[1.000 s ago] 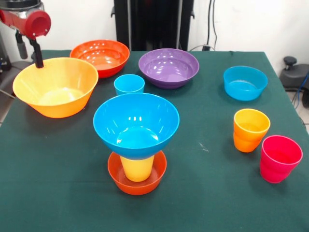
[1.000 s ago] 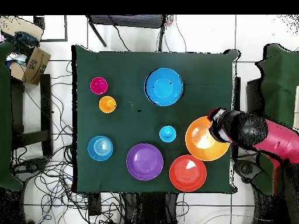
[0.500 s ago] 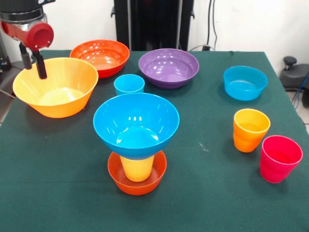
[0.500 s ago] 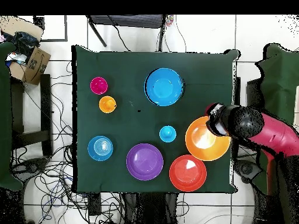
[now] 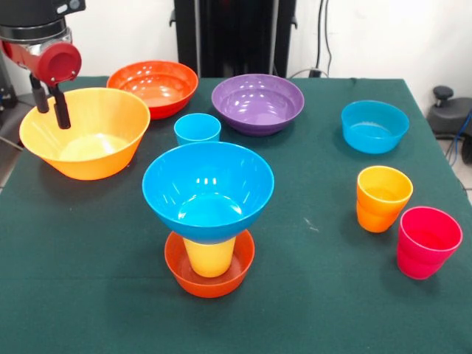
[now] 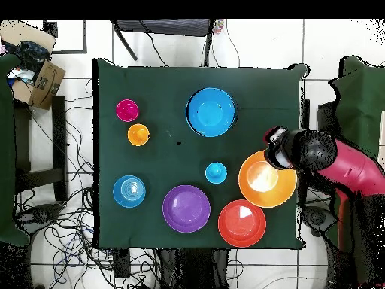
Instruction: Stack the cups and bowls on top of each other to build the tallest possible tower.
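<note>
The tower stands at the table's near middle: a small red-orange bowl (image 5: 210,276), a yellow cup (image 5: 210,255) in it, and the large blue bowl (image 5: 208,188) on top; from overhead the blue bowl (image 6: 211,111) hides the rest. The large light orange bowl (image 5: 85,133) (image 6: 267,179) sits at the left. My gripper (image 5: 50,107) (image 6: 277,146) is open above that bowl's near-left part, both fingers higher than its rim. A blue cup (image 5: 197,127), an orange cup (image 5: 383,198) and a pinkish-red cup (image 5: 428,241) stand alone.
A medium red-orange bowl (image 5: 153,85) and a purple bowl (image 5: 258,102) sit along the far side, and a small teal-blue bowl (image 5: 375,125) at the right. The green table's edge (image 5: 15,173) runs close beside the light orange bowl.
My gripper has come down a little and shifted along the light orange bowl's rim. The bowls and cups have not moved.
</note>
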You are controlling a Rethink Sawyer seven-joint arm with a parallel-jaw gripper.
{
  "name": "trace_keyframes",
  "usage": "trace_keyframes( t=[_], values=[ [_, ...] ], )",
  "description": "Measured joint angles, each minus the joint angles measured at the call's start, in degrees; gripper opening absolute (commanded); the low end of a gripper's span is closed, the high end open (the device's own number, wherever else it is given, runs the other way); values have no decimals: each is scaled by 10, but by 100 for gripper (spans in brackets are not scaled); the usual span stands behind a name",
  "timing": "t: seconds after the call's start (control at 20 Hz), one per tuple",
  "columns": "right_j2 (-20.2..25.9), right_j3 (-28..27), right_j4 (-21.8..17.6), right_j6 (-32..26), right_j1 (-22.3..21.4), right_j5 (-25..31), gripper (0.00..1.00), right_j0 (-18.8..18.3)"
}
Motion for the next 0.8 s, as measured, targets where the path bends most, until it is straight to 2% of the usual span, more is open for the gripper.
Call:
trace_keyframes(
  t=[0.55,0.8],
  values=[
    [-42,-25,48,3,6,0,100,37],
    [-70,-30,78,22,14,0,100,57]
  ],
)
